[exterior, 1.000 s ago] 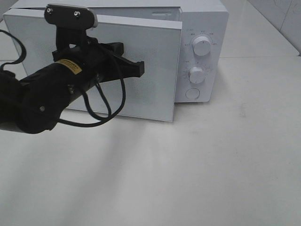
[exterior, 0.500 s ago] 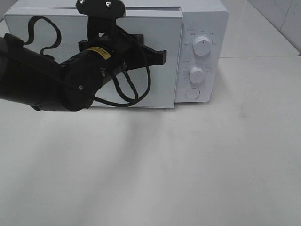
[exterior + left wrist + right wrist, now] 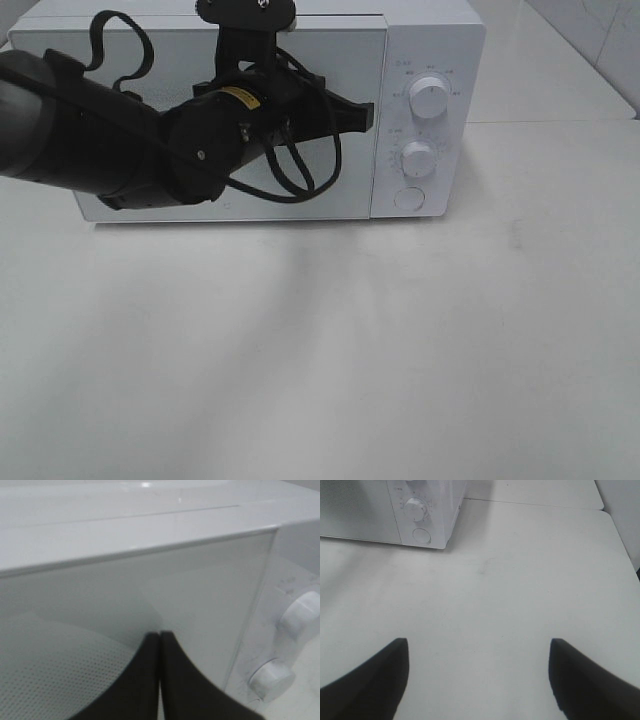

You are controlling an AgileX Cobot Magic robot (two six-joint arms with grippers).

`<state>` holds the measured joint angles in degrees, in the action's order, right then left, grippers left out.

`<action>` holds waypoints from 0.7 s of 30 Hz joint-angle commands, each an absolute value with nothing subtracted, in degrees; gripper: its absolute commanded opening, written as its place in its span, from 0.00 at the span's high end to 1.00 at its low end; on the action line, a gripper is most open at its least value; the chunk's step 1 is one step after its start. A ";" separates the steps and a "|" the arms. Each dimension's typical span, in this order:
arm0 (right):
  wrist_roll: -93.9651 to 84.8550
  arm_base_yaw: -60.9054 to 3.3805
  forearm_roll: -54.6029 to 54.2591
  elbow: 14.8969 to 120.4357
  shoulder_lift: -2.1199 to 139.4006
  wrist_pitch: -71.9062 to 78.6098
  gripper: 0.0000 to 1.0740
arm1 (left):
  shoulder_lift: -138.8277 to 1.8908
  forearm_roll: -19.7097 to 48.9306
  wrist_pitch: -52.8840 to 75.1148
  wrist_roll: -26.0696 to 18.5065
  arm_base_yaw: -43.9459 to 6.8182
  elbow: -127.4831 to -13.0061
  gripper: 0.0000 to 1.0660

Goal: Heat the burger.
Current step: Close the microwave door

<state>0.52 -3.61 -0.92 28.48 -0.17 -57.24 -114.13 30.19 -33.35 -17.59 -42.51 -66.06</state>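
At the counter's (image 3: 400,350) back edge the microwave door (image 3: 340,185), ajar a second ago, now sits flush, pushed by the left gripper (image 3: 368,116), its jaws pinched together and empty. The burger is unseen (presumably inside). The right gripper (image 3: 478,642) gapes wide, empty; the dials (image 3: 430,97) come next

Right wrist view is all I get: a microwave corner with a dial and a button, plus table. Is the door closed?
Observer: Yes. In the exterior high view the microwave door sits flush with the front.
Operator: Where is the left gripper?
Observer: The left gripper is at the door's right side, level with the upper dial.
Operator: Open or shut?
Observer: Shut. In the left wrist view its fingertips meet with nothing between them.
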 commanded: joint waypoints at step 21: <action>1.89 -3.15 -1.03 28.48 -1.89 -57.12 0.30 | -106.74 33.69 -17.48 -22.17 -43.60 -61.48 1.00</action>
